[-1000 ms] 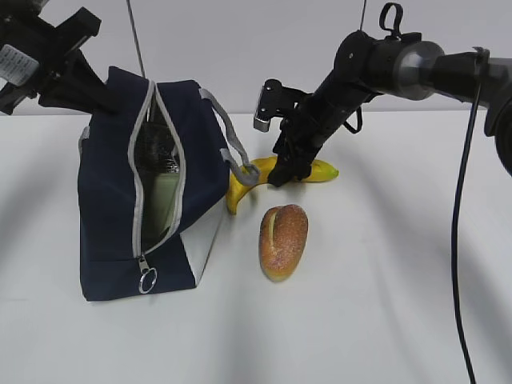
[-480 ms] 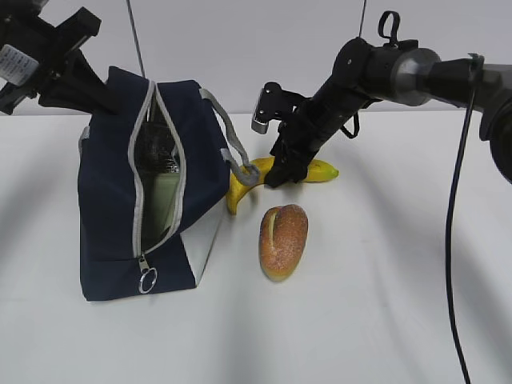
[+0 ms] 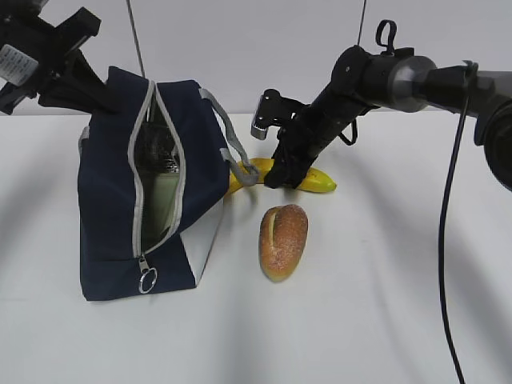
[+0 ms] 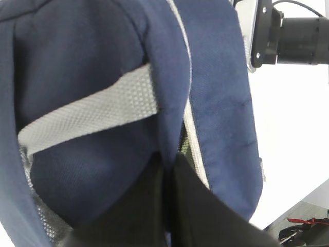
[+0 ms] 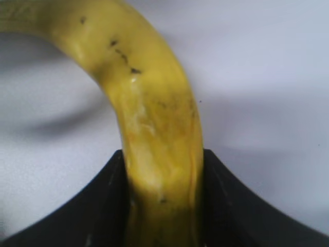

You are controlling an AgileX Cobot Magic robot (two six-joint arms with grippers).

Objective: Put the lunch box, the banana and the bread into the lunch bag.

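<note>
The table (image 3: pixel 384 320) is bare white and carries everything. Largest on it is the bag (image 3: pixel 108 232), standing at the left with its zipper undone, so the mouth gapes toward the camera. Through that gap a pale green shape shows, most likely the box (image 3: pixel 164 196), already inside. The bag is soft fabric and looks apt to sag or fold unless held. The left gripper (image 4: pixel 167 206) is closed on the bag's upper edge beside the grey strap (image 4: pixel 87 110), which seems to keep the mouth open.

The banana (image 3: pixel 316 180) lies behind the bread, just right of the bag's outer handle (image 3: pixel 232 148). The right gripper (image 3: pixel 284 178) straddles its middle, and in the right wrist view both dark fingers (image 5: pixel 110 198) press the yellow skin (image 5: pixel 162 154) on either side, so it is gripping the banana. The fruit looks light, firm yet bruisable, with a smooth, slippery skin. The thick middle is the sensible hold, since the curve keeps it from sliding along the jaws, and gentle pressure should suffice. Its length suggests it should go into the bag end first.

The bread (image 3: pixel 283 242) lies nearest the camera, well clear of the bag and near the banana. It looks light, with a rough crust that should grip well across its short width.
</note>
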